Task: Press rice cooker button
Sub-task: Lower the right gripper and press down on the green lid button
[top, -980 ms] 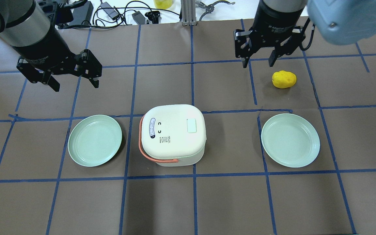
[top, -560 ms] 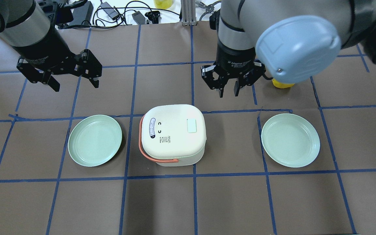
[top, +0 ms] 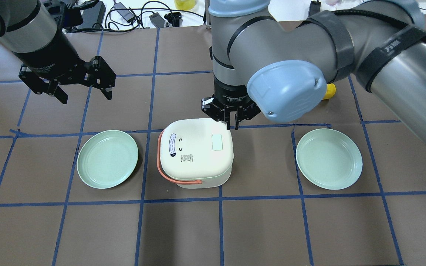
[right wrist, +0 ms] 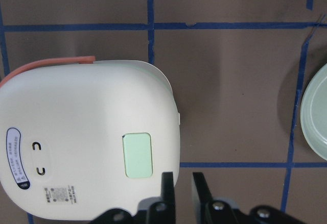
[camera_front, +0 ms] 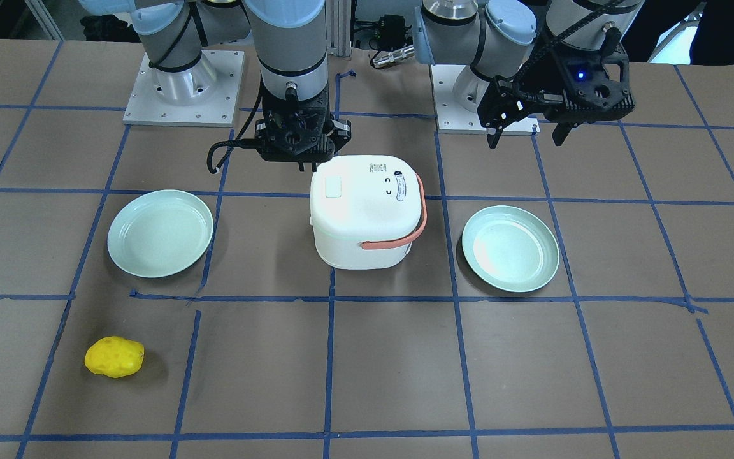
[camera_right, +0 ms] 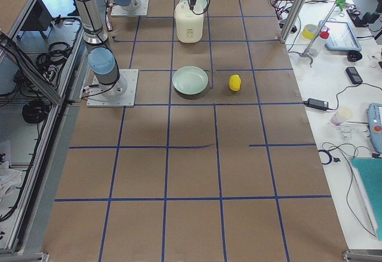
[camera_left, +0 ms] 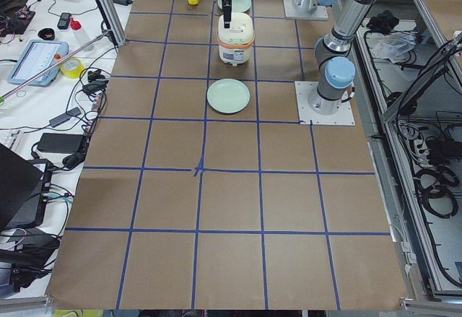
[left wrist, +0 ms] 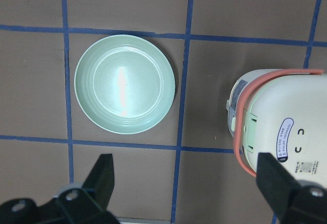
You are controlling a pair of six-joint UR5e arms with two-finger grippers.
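Observation:
The white rice cooker (top: 194,159) with an orange handle stands at the table's middle. Its pale green button (top: 217,142) is on the lid's right part and also shows in the right wrist view (right wrist: 138,155) and the front view (camera_front: 333,187). My right gripper (top: 232,125) points down with its fingers close together, empty. It is over the lid's far right edge, just beyond the button, and I cannot tell if it touches. It also shows in the right wrist view (right wrist: 184,183) and the front view (camera_front: 308,167). My left gripper (top: 86,98) is open and empty, far left of the cooker.
Two pale green plates lie on either side of the cooker, one left (top: 107,159) and one right (top: 328,159). A yellow lumpy object (camera_front: 114,357) lies on the far right, mostly hidden by my right arm in the overhead view. Cables and tools lie beyond the table's far edge.
My right arm has swung left and toward the cooker from above the yellow object, and its fingers have closed. The left arm has not moved.

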